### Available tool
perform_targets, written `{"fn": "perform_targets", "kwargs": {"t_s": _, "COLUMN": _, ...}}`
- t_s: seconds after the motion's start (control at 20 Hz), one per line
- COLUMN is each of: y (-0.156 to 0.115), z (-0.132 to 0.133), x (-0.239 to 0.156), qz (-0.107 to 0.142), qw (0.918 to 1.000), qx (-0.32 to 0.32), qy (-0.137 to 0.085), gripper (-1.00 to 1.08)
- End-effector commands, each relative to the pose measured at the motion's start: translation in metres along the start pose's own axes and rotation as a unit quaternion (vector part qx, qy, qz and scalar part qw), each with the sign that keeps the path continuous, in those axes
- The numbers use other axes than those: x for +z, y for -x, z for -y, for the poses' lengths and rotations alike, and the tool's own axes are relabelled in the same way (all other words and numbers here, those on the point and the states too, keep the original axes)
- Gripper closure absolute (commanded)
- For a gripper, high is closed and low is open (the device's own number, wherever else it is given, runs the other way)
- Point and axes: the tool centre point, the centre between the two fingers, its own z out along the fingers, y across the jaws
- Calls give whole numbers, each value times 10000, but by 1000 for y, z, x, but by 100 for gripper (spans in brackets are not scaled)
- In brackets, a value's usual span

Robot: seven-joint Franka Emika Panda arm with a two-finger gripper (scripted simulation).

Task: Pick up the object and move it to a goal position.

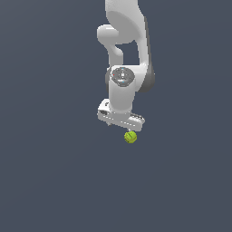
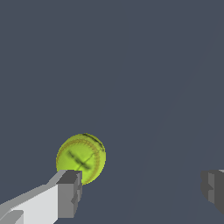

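Observation:
The object is a small yellow-green ball (image 1: 130, 137) with a thin dark curved line, lying on the dark grey floor. In the wrist view the ball (image 2: 81, 157) shows just beyond one grey fingertip (image 2: 70, 192), not between the two. My white gripper (image 1: 123, 127) hangs just above the ball, which sits below its end on the exterior view's right. The gripper (image 2: 142, 189) is open, its fingers set wide apart with nothing between them. The other fingertip (image 2: 213, 189) is far from the ball.
The white arm (image 1: 124, 50) rises straight up behind the gripper in the exterior view. A flat dark grey floor (image 1: 54, 172) spreads all around with no other objects showing.

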Motion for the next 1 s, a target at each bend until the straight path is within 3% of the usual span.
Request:
{"fn": "perform_targets", "kwargs": {"t_s": 0.0, "y": 2, "z": 8, "x": 4, "qz": -13, "qw": 9996, "qx": 287, "qy": -17, "gripper": -92}}
{"fn": "perform_targets", "kwargs": {"t_s": 0.95, "y": 18, "z": 57, "x": 32, "qz": -75, "qw": 9792, "qx": 2023, "qy": -121, "gripper": -92}}
